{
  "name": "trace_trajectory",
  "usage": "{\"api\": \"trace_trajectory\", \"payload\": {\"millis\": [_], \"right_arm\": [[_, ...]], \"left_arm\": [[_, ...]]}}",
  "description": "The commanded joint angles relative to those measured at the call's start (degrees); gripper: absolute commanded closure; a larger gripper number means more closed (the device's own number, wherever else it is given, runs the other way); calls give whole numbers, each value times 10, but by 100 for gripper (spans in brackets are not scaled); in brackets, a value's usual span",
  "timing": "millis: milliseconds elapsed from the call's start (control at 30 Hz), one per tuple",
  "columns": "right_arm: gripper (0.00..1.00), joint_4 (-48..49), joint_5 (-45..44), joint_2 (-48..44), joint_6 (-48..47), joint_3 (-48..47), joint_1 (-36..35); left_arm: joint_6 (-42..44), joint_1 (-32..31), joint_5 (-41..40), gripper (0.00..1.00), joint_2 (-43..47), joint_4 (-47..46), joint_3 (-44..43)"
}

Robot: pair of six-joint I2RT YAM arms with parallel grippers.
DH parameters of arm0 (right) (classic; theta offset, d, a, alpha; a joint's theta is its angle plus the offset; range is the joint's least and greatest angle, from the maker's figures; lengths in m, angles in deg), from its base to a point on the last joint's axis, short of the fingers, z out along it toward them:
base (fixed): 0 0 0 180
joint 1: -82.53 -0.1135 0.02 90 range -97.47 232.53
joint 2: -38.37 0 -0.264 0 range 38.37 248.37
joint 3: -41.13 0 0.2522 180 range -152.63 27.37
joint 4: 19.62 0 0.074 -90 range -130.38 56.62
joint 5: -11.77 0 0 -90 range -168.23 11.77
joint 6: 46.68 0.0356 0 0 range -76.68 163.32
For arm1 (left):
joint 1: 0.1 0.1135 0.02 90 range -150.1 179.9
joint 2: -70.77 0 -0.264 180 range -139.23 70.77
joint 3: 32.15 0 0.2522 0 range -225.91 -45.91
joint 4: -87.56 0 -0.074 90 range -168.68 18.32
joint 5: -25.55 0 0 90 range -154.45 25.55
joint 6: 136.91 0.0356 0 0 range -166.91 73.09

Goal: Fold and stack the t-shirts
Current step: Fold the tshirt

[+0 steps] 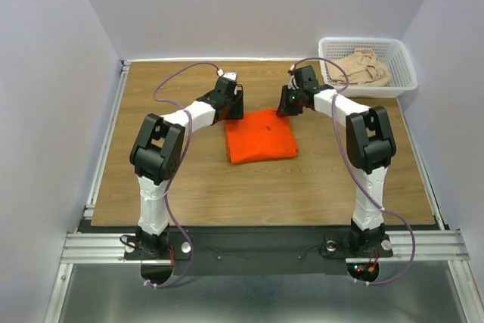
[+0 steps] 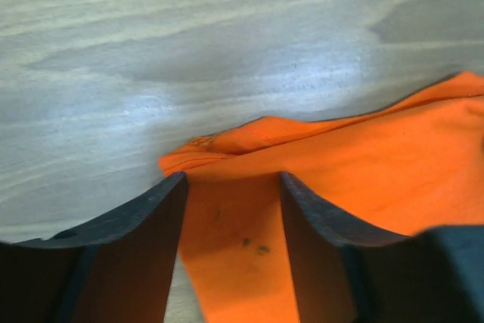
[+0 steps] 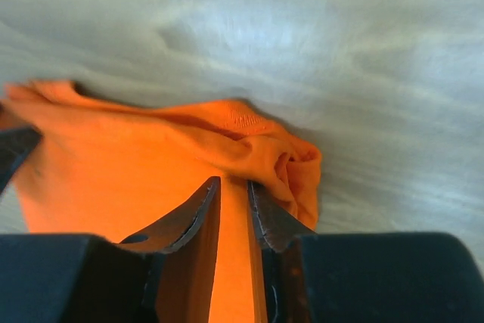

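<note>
Currently the orange t-shirt [image 1: 261, 135] lies folded at the middle of the table [image 1: 189, 179]. Left gripper [image 2: 231, 179]: jaws open astride its far-left corner. Right gripper [image 3: 234, 183]: jaws narrowly apart at the bunched far-right corner; grip cannot be told. Beige t-shirt [image 1: 364, 66] fills the white basket [image 1: 408, 85], far right

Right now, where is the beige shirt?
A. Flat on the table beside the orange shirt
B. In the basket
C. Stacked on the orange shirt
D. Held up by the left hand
B: the beige shirt lies crumpled inside the basket at the far right corner, well apart from the orange shirt.
</note>
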Motion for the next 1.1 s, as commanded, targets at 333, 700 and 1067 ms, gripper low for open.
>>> {"api": "trace_trajectory", "payload": {"millis": [333, 700, 1067], "right_arm": [[62, 195, 152, -30, 96, 7, 9], [67, 326, 218, 61, 134, 61, 79], [67, 375, 257, -18, 119, 112, 110]], "left_arm": [[-56, 27, 101, 37, 139, -156, 113], [-69, 46, 138, 59, 19, -165, 83], [-50, 55, 129, 40, 64, -169, 85]]}}
